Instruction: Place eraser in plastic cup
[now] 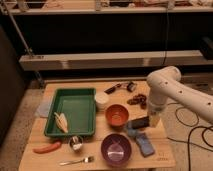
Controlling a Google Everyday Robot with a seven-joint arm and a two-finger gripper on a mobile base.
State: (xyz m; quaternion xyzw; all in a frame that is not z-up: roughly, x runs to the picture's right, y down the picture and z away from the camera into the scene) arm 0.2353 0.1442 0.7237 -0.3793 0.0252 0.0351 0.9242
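At the right side of the wooden table (pixel 45 155), the white arm (pixel 172 92) reaches down and the gripper (pixel 151 120) sits well above the tabletop with its fingers pressed together on the right end of the eraser (pixel 139 122), the dark block sticking out leftward from it. Just below and to the left of the gripper stands the plastic cup (pixel 132 133), small and blue-grey, with the flat light-blue block (pixel 146 144) lying just beyond it toward the table's front edge. Left of the gripper is the orange bowl (pixel 117 115); further down-left is the purple bowl (pixel 116 149), and well to the left the green tray (pixel 75 111). The risk from here is judged to lie in the cup's small mouth: the eraser looks long against it, so if it stays level on release it could bridge the rim, tip the light cup over or slide off onto the table. A grip at one end also lets the block swing, and a low approach could knock the cup toward the blue block.
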